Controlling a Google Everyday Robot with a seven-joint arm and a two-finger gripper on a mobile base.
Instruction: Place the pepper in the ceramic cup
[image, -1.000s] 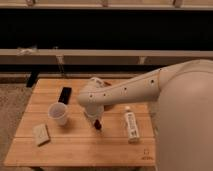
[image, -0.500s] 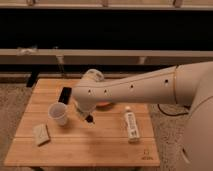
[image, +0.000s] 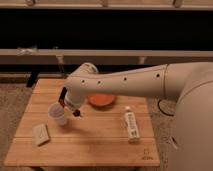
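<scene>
Hanging from the tool (image: 74, 110), which is closed on it, the pepper (image: 76, 113) sits just beside the ceramic cup (image: 57, 114), at the cup's 3 o'clock, above the surface (image: 90, 145) and not yet over the rim. The pickup looks done; what is left is a short shift toward 9 o'clock and the release. The orange bowl (image: 101, 100) lies at 2 o'clock, the white bottle (image: 131, 125) at 4 o'clock.

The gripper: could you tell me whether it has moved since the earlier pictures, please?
Yes. The gripper has moved left in the view, away from the white bottle and close beside the ceramic cup, which stayed put.
</scene>
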